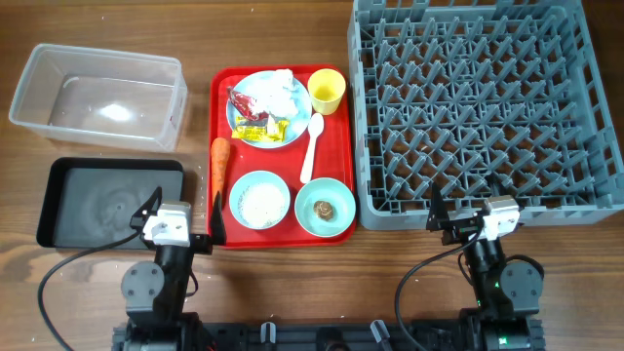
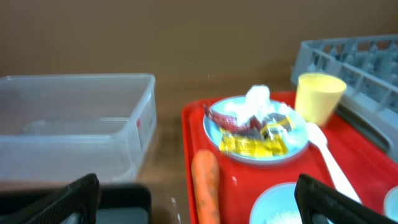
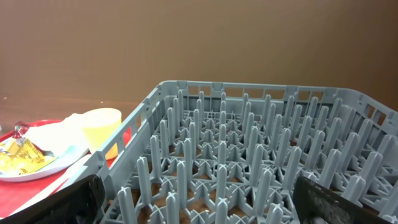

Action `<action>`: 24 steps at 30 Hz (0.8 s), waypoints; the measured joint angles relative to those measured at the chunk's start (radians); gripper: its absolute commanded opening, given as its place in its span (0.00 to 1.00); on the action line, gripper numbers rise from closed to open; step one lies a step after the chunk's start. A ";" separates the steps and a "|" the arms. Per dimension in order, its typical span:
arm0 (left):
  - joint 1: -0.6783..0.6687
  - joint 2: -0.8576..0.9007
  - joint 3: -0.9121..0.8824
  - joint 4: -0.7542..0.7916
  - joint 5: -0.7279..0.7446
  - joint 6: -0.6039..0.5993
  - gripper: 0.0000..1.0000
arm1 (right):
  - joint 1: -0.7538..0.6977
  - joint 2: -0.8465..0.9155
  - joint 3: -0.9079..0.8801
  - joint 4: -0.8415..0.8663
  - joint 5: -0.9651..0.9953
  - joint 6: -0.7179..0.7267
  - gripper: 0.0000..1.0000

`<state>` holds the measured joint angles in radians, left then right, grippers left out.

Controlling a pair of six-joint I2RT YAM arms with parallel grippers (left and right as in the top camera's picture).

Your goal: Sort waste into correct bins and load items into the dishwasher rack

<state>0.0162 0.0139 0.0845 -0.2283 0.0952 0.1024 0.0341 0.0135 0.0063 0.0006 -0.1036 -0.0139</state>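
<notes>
The wooden bench (image 1: 195, 29) shows open strips along its far edge, between the clear plastic tub (image 1: 107, 51) and the red serving tray (image 1: 334, 146), and along the near edge around both arms. The left gripper (image 1: 183, 205) holds nothing, its jaws wide apart. It sits over the gap between the shallow black tray (image 1: 107, 205) and the serving tray's near left corner. The right gripper (image 1: 468, 205) is likewise spread wide and holds nothing, at the near rim of the grey dishwasher rack (image 1: 483, 102). The rack's grid of upright pegs fills the right side, and it sits just beside the serving tray.

The tub stands at far left, with the matte black tray in front of it.

On the serving tray:
- Far side: a round pale-blue plate (image 1: 255, 88) carries the crinkled red wrapper (image 1: 242, 100), the yellow wrapper (image 1: 263, 128) and the crumpled white tissue (image 1: 283, 86).
- Just right of the plate: a smooth yellow cup (image 1: 326, 91) stands upright.
- In front of the cup: a white plastic spoon (image 1: 312, 146) lies lengthwise.
- Near side: a pale-blue bowl (image 1: 240, 187) holds rice grains (image 1: 261, 203). A mint-green bowl (image 1: 304, 219) holds a small brown lump (image 1: 324, 209).
- Left edge: an orange carrot (image 1: 219, 166) lies along it.

A plain brown backdrop (image 3: 186, 37) rises behind the bench.
</notes>
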 measured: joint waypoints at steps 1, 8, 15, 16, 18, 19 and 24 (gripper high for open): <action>0.000 0.001 0.025 -0.047 0.003 -0.008 1.00 | 0.000 0.000 0.000 0.000 0.000 0.000 1.00; 0.000 0.118 0.351 -0.256 0.024 -0.063 1.00 | 0.000 0.000 0.000 0.000 0.000 0.000 1.00; 0.000 0.562 0.723 -0.356 0.124 -0.174 1.00 | 0.000 0.002 0.000 0.000 0.000 0.000 1.00; -0.002 0.650 0.785 -0.403 0.139 -0.184 1.00 | 0.000 0.002 0.000 0.000 0.000 0.000 1.00; -0.007 0.815 0.893 -0.489 0.163 -0.196 1.00 | 0.000 0.003 0.000 0.000 0.000 0.000 1.00; -0.014 0.903 0.960 -0.544 0.173 -0.199 1.00 | 0.000 0.003 0.000 0.000 0.000 0.000 1.00; -0.085 1.310 1.287 -0.713 0.200 -0.213 1.00 | 0.000 0.003 0.000 0.000 0.000 0.000 1.00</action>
<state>-0.0692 1.3239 1.3720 -0.9413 0.2951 -0.1104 0.0341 0.0166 0.0063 0.0006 -0.1036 -0.0139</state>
